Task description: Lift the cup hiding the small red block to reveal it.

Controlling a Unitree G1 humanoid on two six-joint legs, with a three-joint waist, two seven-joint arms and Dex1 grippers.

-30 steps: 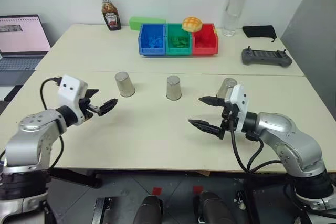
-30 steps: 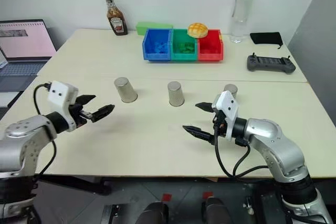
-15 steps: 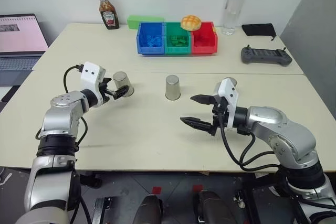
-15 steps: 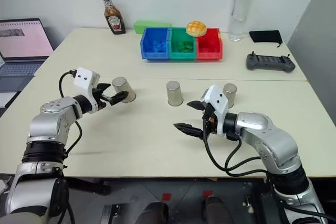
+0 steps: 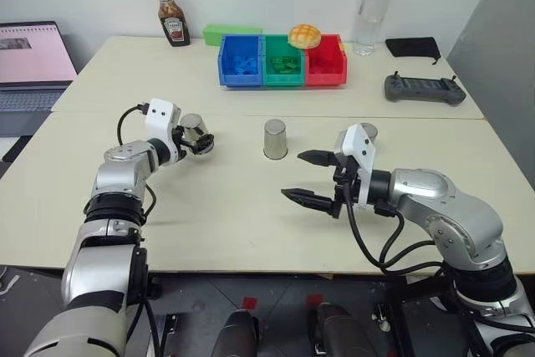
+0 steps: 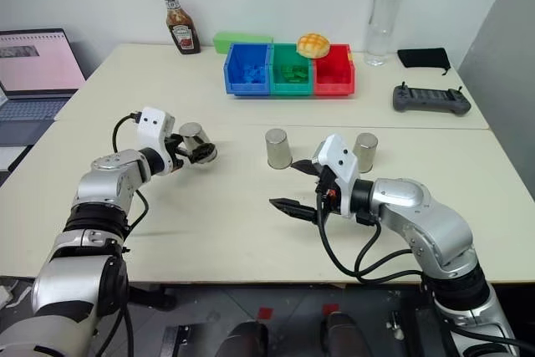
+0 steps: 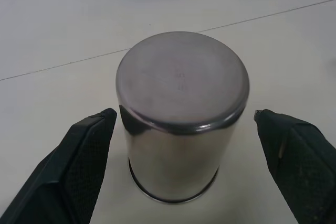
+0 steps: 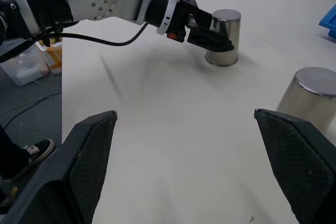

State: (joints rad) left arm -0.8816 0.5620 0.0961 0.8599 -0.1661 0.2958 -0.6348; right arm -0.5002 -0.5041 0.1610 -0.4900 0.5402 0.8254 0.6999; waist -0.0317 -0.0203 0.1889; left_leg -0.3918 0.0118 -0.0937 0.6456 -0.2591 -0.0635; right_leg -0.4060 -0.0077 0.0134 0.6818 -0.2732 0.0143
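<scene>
Now, cup [image 7: 181, 114]: upside down on the table [image 5: 234, 206], toward its left edge.
Left gripper [image 5: 199, 143]: fingers spread, one each side of the cup, not pressing it.
Right gripper [image 5: 308, 177]: spread, empty, well apart.

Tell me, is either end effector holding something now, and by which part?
Nothing is held. The left end effector stands open around the small silver steel cup, fingers apart from its sides; the right end effector is open.
</scene>
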